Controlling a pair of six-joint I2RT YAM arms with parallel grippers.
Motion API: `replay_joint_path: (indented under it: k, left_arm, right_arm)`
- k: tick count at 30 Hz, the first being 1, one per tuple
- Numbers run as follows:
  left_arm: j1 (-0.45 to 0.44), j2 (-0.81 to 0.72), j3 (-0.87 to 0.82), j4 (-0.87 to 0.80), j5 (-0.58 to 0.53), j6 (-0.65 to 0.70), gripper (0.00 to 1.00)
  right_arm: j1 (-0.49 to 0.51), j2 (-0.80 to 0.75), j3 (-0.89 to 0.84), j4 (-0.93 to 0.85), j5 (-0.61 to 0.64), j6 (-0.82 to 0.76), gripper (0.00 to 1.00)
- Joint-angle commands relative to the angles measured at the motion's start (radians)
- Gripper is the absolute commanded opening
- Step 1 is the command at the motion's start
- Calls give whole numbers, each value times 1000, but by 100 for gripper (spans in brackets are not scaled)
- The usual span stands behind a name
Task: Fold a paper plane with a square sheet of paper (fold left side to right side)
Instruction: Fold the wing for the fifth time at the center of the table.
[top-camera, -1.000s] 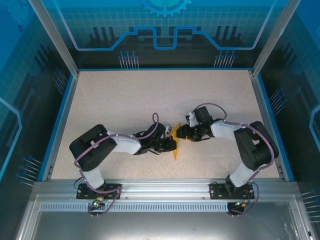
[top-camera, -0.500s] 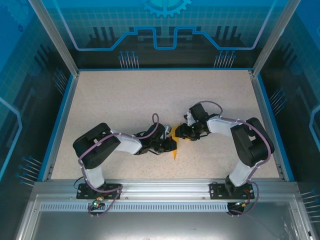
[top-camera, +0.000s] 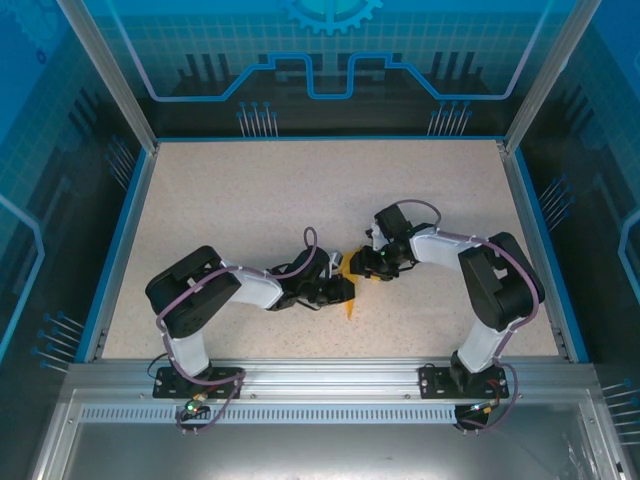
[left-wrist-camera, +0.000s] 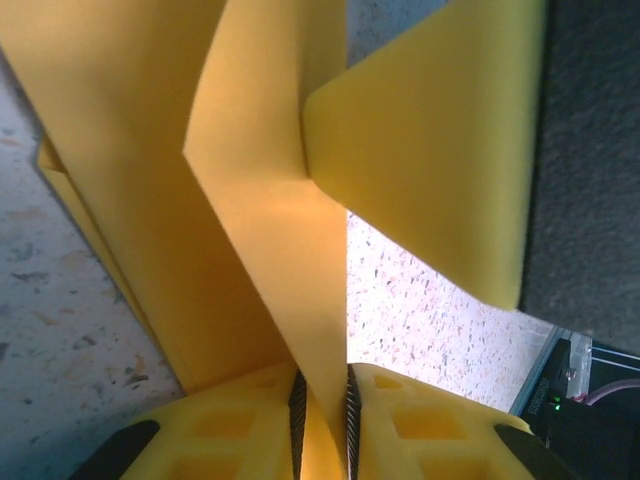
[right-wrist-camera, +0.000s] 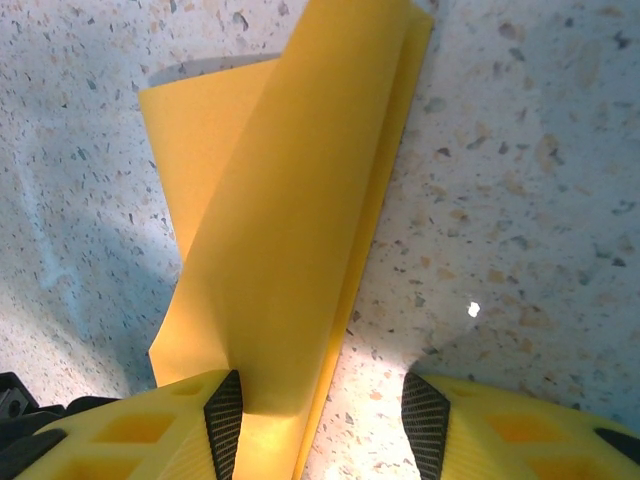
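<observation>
The paper (right-wrist-camera: 280, 220) is lying half-folded mid-worktop (right-wrist-camera: 500, 200). The left hand (left-wrist-camera: 322, 400) is narrowly pinching a raised flap, and the right hand (right-wrist-camera: 322, 415) is gaping, one pad against it. Any slack is risking the fold springing open.

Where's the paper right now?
Top view: the folded paper sits near the middle of the table, slightly toward the near edge. It runs between the left tool's fingers and touches one pad of the open right tool.
</observation>
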Motion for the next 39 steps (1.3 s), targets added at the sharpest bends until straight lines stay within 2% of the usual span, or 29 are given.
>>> replay_joint_path:
  k: [1,12,19,27,39]
  left_arm:
    - [14,-29,-27,16,7,-6,24]
    - [31,-98,-58,16,7,-12,39]
    - [98,-197,-113,-8,-4,-16,51]
    - [144,-75,-50,81,95,-73,45]
    - [147,15,2,129,118,-99,33]
  right_arm:
    - [30,64,-14,-23,55,-2,51]
    - [32,72,-11,-27,53,-4,51]
    - [32,72,-9,-26,49,-7,50]
    - [32,72,-6,-27,45,-11,50]
    - [32,74,0,-30,39,-16,50]
